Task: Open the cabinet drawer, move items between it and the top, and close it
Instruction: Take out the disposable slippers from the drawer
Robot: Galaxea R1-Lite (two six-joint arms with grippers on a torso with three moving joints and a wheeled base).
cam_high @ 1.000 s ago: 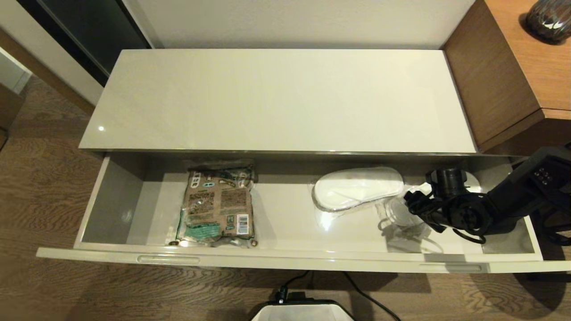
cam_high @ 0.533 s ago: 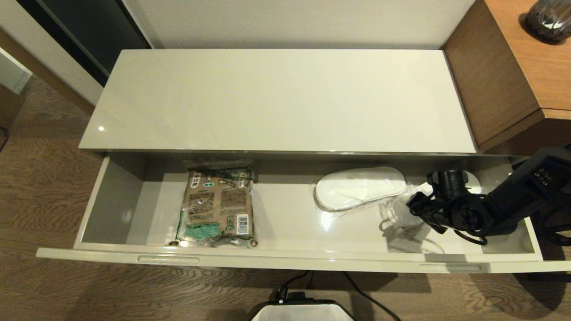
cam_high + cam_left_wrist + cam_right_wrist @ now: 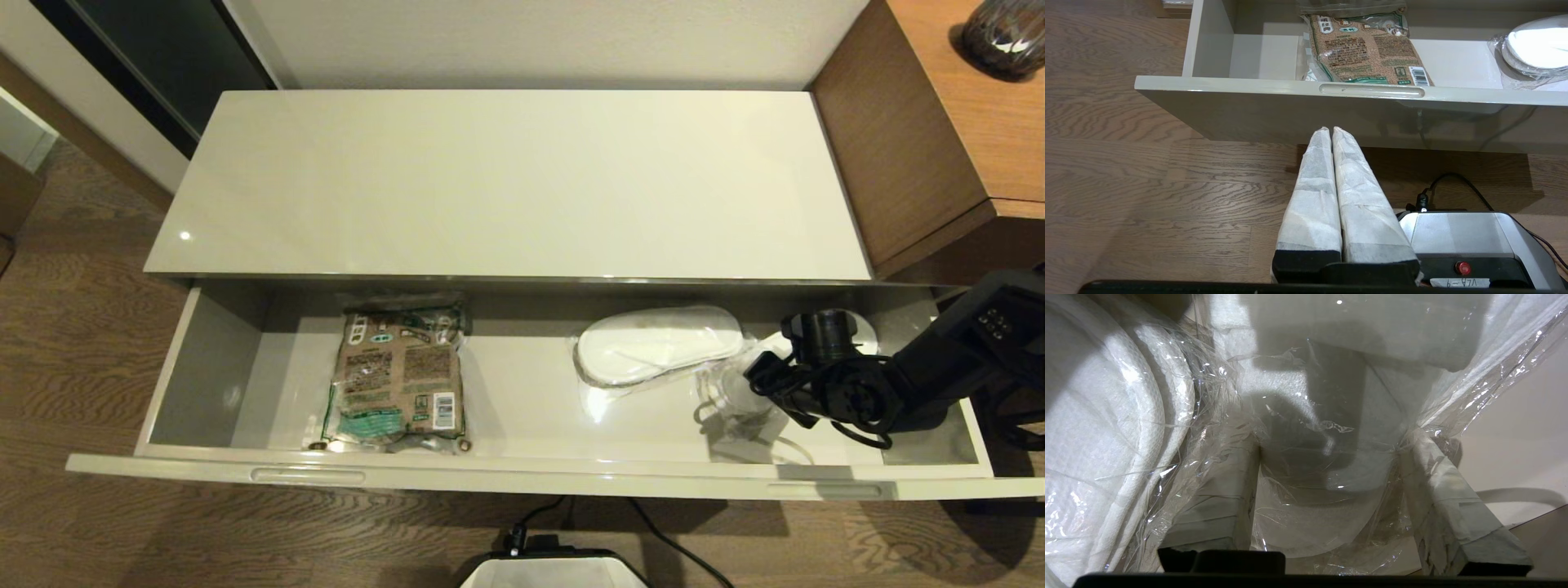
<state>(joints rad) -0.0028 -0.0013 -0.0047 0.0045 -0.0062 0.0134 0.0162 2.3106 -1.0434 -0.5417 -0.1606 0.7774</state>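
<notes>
The cabinet drawer (image 3: 522, 478) stands pulled out below the top (image 3: 506, 180), which is bare. The brown-and-green pouch (image 3: 397, 376) lies flat left of the drawer's middle. The wrapped white slippers (image 3: 657, 343) lie right of the middle. My right gripper (image 3: 739, 388) reaches down into the drawer's right part and is open. Its fingers (image 3: 1216, 498) straddle the clear wrap and a rounded slipper end (image 3: 1310, 514). A white soft block (image 3: 1372, 330) lies past the fingertips; I cannot tell if it is the tissue pack. My left gripper (image 3: 1329, 130) is shut and parked low before the drawer front (image 3: 1249, 83).
A brown wooden desk (image 3: 939, 122) with a dark vase (image 3: 1004, 33) stands against the cabinet's right end, close to my right arm. The robot base (image 3: 1470, 245) and its cable sit on the wooden floor under the drawer's front.
My right gripper has shifted slightly to the right inside the drawer, and the wrapped slippers have been nudged a little right and farther back. The left arm has not moved.
</notes>
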